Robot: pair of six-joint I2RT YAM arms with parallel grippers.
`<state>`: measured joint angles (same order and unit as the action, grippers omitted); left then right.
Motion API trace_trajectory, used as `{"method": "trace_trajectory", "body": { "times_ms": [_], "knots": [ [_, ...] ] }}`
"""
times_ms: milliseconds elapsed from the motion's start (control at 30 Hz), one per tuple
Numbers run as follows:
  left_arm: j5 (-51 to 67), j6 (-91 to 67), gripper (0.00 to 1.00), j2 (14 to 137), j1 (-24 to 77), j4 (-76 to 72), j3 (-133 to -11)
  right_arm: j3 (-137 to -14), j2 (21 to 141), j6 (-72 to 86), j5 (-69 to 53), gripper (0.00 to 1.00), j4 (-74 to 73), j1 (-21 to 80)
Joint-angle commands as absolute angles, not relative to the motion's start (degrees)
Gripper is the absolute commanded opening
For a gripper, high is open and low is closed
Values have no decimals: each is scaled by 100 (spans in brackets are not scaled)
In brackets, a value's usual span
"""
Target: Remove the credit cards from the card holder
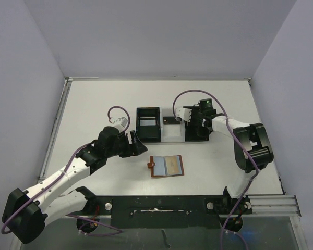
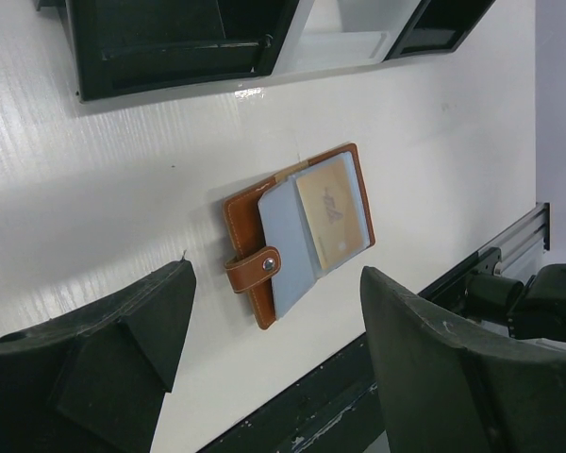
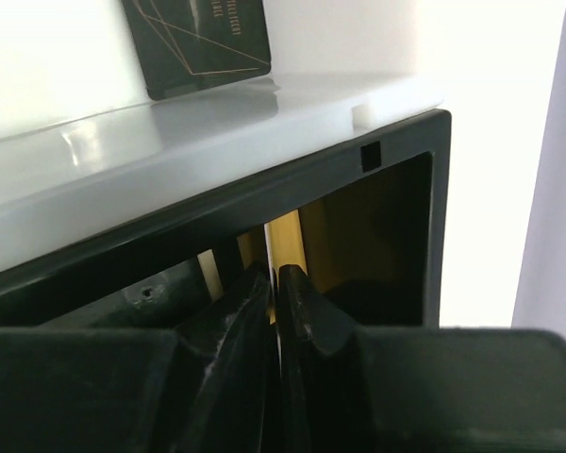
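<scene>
On blk card (image 3: 203, 38): gold text, illegible

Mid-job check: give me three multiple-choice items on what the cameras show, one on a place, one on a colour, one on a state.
1. The thin gold-tan credit card in the right gripper is at:
A. the black-and-white tray's right black compartment
B. the tray's left black compartment
C. bare table near the arm bases

2. The small card lying in the tray's white middle compartment is:
A. gold
B. black
C. red

3. The left gripper is:
A. shut on a card
B. shut on the tray's rim
C. open and empty

Answers:
1 A, the right wrist view shows it edge-on against that black-walled compartment.
2 B, it is dark with thin gold lines.
3 C, its fingers stand wide apart above the open reddish-brown leather card holder.
</scene>
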<state>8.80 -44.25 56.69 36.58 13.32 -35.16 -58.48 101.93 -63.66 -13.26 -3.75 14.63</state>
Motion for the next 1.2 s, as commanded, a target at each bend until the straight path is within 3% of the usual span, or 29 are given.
{"method": "trace_trajectory", "body": {
  "times_ms": [0, 1167],
  "knots": [
    [967, -4309, 70, 5550, 3597, 1266, -3630, -6107, 10235, -6467, -1611, 12, -607, 1428],
    [1040, -4420, 70, 5570, 3584, 1316, -3596, -6405, 9842, -5638, -1585, 44, -836, 1349]
  ]
}}
